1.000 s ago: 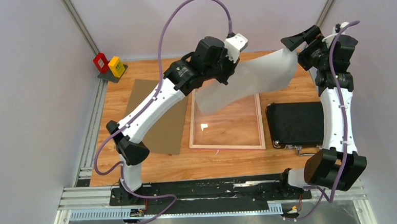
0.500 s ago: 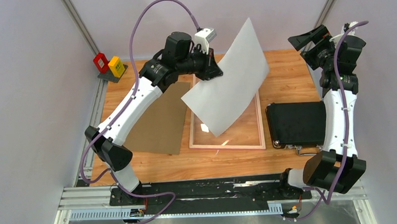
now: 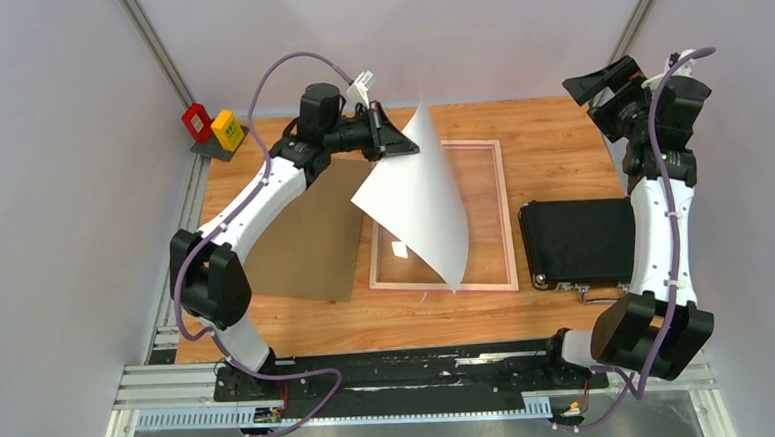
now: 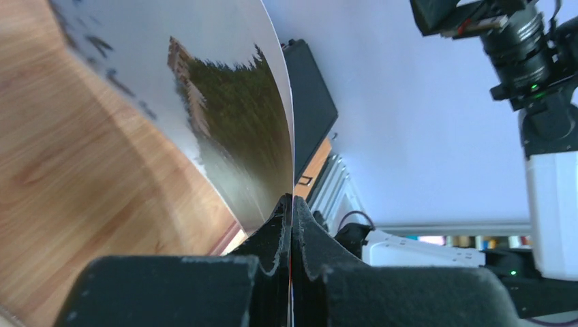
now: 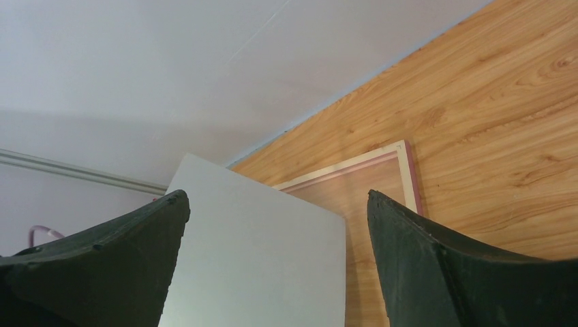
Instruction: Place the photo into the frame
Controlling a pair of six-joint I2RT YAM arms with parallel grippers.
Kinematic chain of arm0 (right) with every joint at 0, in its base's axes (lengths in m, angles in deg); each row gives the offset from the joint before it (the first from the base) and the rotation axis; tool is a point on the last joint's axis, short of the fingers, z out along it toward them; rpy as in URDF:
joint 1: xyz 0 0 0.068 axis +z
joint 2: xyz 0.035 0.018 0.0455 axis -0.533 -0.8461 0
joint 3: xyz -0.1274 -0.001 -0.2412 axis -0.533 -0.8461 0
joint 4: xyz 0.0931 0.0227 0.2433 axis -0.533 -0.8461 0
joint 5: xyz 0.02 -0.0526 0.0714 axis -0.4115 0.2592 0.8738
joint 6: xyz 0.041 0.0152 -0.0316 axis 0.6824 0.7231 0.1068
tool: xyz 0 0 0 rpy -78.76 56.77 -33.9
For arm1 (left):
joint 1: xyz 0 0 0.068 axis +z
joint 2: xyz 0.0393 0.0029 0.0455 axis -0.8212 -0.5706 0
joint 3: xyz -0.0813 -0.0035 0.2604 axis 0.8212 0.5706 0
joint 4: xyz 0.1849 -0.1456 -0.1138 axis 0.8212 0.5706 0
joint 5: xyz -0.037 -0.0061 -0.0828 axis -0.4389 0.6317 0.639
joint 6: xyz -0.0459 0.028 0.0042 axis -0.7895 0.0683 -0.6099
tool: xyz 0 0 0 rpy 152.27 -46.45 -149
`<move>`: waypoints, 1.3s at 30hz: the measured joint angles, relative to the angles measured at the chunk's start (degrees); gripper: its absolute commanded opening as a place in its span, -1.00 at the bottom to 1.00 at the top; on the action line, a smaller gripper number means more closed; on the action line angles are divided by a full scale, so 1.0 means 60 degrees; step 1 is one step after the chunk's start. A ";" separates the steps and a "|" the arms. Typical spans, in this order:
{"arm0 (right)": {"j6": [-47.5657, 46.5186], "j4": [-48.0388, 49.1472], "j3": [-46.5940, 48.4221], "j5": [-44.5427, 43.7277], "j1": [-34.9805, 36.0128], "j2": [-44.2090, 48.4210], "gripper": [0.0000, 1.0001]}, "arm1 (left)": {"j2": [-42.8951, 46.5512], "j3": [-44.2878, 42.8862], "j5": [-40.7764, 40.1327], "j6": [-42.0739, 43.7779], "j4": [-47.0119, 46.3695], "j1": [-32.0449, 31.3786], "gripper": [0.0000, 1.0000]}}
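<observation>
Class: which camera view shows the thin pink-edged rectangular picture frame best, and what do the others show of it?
Top external: the thin pink-edged rectangular picture frame lies flat, only its left part hidden by the curled white-backed photo. Right wrist shows one corner; left wrist shows no clear part.

No readable txt, labels or nos. anywhere in view.

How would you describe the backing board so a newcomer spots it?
On the wooden table, look left of the pink-edged frame, under the left arm. The backing board is the flat, plain brown sheet; unlike the frame, it has no rim or pane.
</observation>
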 measured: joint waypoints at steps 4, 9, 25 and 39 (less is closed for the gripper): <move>0.0004 0.0073 -0.0229 0.0015 0.0004 0.0069 1.00 | -0.0004 0.0976 0.0499 -0.1122 -0.1585 0.0353 -1.00; 0.0007 0.0178 -0.0433 0.0040 0.0004 0.0109 0.99 | 0.0036 0.2277 0.0729 -0.2095 -0.3249 0.0772 -1.00; 0.0040 0.0342 -0.0831 0.0109 0.0157 0.0200 0.98 | 0.1825 0.4535 -0.0433 -0.1402 -0.2175 0.1563 -1.00; -0.0080 0.0437 -0.1005 -0.0193 0.0597 0.0178 0.96 | 0.0616 0.4863 -0.0718 -0.2164 -0.2320 0.1814 -1.00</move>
